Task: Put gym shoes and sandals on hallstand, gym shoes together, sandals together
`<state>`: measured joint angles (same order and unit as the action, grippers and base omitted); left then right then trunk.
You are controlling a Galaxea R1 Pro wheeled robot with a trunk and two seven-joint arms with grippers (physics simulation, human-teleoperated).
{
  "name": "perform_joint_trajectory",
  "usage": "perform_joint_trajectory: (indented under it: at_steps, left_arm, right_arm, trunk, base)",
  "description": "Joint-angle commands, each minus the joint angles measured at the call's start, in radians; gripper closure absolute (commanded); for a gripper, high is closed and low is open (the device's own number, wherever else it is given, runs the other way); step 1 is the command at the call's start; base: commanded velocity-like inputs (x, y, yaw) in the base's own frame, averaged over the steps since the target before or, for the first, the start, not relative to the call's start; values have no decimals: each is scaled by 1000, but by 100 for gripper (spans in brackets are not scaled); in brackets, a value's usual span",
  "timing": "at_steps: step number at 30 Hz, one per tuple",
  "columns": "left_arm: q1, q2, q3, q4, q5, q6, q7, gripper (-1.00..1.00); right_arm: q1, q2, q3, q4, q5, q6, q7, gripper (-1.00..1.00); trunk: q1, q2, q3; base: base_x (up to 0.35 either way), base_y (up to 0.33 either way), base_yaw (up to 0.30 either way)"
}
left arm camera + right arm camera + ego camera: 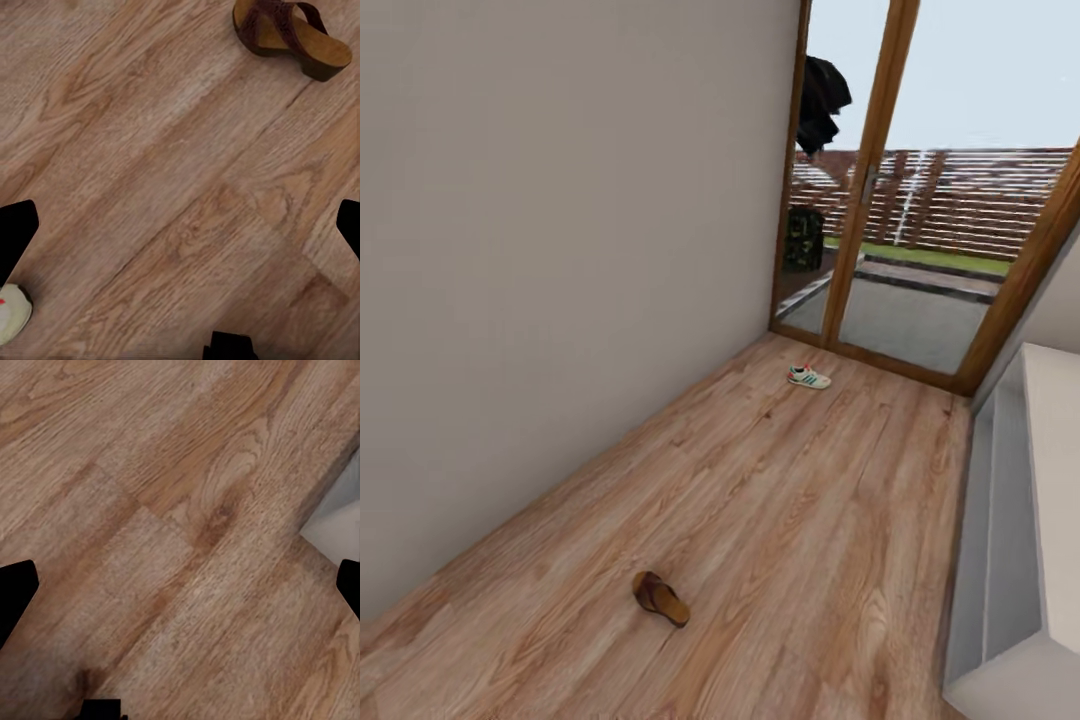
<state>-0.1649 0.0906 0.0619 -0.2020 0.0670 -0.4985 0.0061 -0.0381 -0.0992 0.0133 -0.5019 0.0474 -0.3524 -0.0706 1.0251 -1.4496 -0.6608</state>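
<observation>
One gym shoe (809,377), white with green stripes, lies on the corridor floor (780,500) near the glass door. One brown sandal (660,598) lies closer, toward the left wall. The pale hallstand (1050,470) runs along the right edge. In the left wrist view a sandal (292,34) lies on the planks beyond my left gripper (180,229), which is open over bare floor. A white rounded toe with a red speck (11,311), probably a gym shoe, shows beside one fingertip. My right gripper (180,589) hangs open above the floor, with a pale hallstand corner (337,525) to one side.
A plain beige wall (560,250) bounds the corridor on the left. A wood-framed glass door (870,200) closes the far end, with a patio and fence outside. A dark coat (822,100) hangs by the door frame.
</observation>
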Motion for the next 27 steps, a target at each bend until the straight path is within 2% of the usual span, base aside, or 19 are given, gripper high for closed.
perform_joint_trajectory:
  at_steps: [1,8,27]
  left_arm:
    - [-1,0,0,1,7,-3,-2,-100]
    - [-1,-1,0,2,7,-3,-2,-100]
    - [-1,-3,-1,0,5,-3,-2,-100]
  right_arm:
    - [0,2,1,0,5,-2,-6,-100]
    - [0,13,1,0,6,-2,-5,-100]
    - [0,13,0,0,7,-2,-6,-100]
  trunk:
    - [0,0,-2]
    - [0,0,-8]
    - [0,0,-23]
  base:
    - [0,0,261]
    - [0,0,260]
    - [0,0,259]
